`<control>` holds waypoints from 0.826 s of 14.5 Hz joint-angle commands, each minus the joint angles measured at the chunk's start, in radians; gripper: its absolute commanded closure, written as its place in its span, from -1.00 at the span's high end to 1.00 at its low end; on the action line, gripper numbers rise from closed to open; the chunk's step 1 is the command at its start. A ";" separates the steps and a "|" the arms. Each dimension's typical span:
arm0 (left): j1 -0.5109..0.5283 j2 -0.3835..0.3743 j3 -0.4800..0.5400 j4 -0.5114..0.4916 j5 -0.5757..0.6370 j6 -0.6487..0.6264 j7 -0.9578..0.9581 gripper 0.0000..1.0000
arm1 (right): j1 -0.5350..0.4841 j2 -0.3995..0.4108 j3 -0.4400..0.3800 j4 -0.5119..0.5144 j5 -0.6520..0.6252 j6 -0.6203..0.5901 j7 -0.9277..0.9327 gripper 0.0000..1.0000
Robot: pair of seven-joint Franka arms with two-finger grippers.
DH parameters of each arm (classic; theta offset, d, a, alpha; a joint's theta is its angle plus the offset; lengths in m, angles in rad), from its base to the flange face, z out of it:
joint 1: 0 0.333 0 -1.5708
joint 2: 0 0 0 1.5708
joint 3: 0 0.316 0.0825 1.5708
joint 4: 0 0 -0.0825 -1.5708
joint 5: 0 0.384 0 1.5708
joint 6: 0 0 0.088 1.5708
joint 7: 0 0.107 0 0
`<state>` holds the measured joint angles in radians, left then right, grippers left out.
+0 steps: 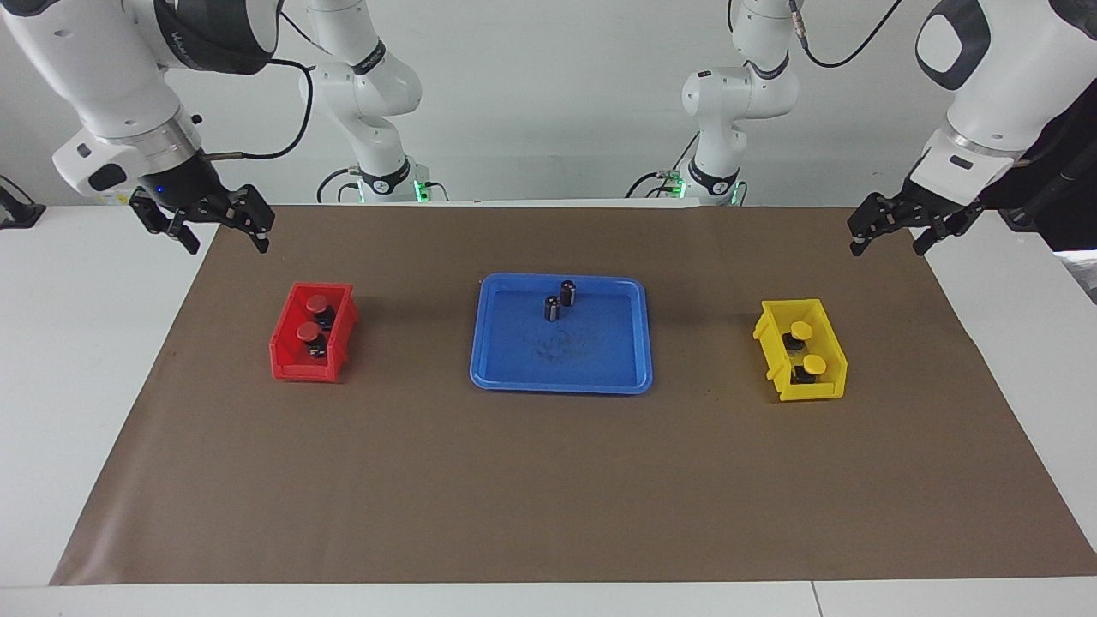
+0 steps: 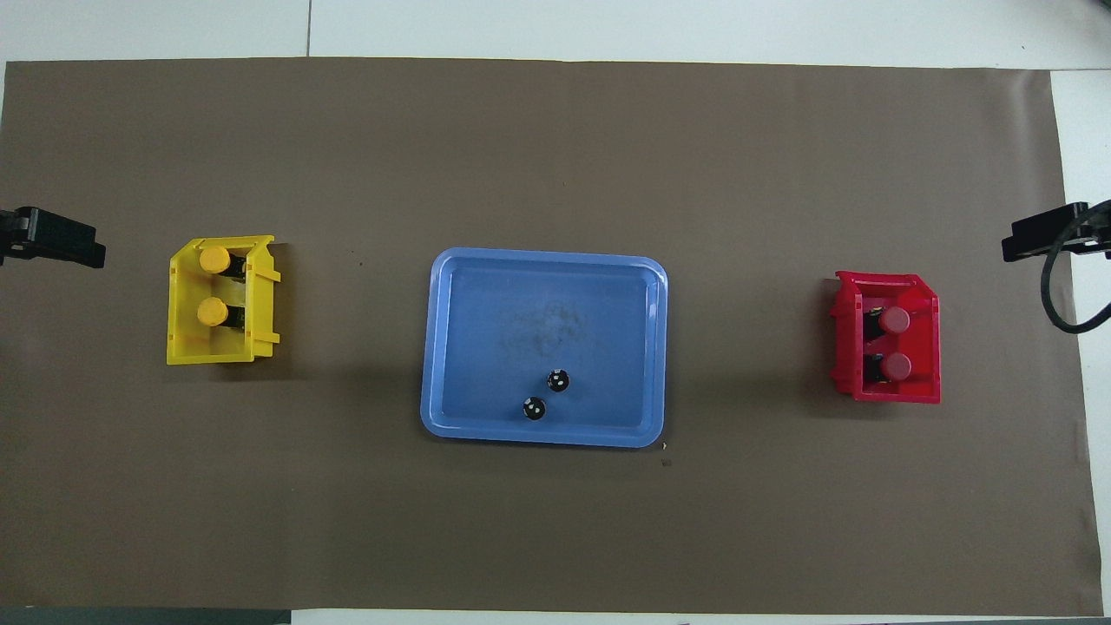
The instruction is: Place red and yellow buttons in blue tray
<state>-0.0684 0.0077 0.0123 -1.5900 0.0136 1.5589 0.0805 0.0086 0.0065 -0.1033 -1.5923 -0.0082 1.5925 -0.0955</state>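
Two red buttons (image 1: pixel 312 317) (image 2: pixel 895 343) lie in the red bin (image 1: pixel 287 364) toward the right arm's end of the table. Two yellow buttons (image 1: pixel 807 348) (image 2: pixel 213 285) lie in the yellow bin (image 1: pixel 818 394) toward the left arm's end. The blue tray (image 1: pixel 561 386) (image 2: pixel 542 438) sits between the bins on the brown mat. My right gripper (image 1: pixel 221 230) (image 2: pixel 1046 234) hangs open and empty above the mat's edge, beside the red bin. My left gripper (image 1: pixel 887 240) (image 2: pixel 61 239) hangs open and empty above the mat's edge, beside the yellow bin.
Two capless dark cylinders (image 1: pixel 560 300) (image 2: pixel 547 393) stand in the blue tray, in the part nearer to the robots. The brown mat (image 1: pixel 548 497) covers most of the white table. A black cable (image 2: pixel 1063 295) loops by the right gripper.
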 commanded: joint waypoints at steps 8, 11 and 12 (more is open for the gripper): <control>-0.028 -0.004 0.008 -0.004 0.019 -0.119 0.019 1.00 | -0.004 -0.011 0.007 -0.020 -0.009 0.001 0.008 1.00; -0.019 -0.009 0.014 -0.001 0.017 -0.115 0.018 1.00 | -0.004 -0.011 0.007 -0.020 -0.009 0.000 0.008 1.00; -0.018 -0.009 0.015 -0.001 0.017 -0.120 0.016 1.00 | -0.004 -0.011 0.007 -0.018 -0.009 -0.002 0.007 1.00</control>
<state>-0.0859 0.0273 0.0213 -1.5640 0.0157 1.4512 0.0872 0.0087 0.0066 -0.1026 -1.5974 -0.0082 1.5918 -0.0955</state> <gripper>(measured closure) 0.000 0.000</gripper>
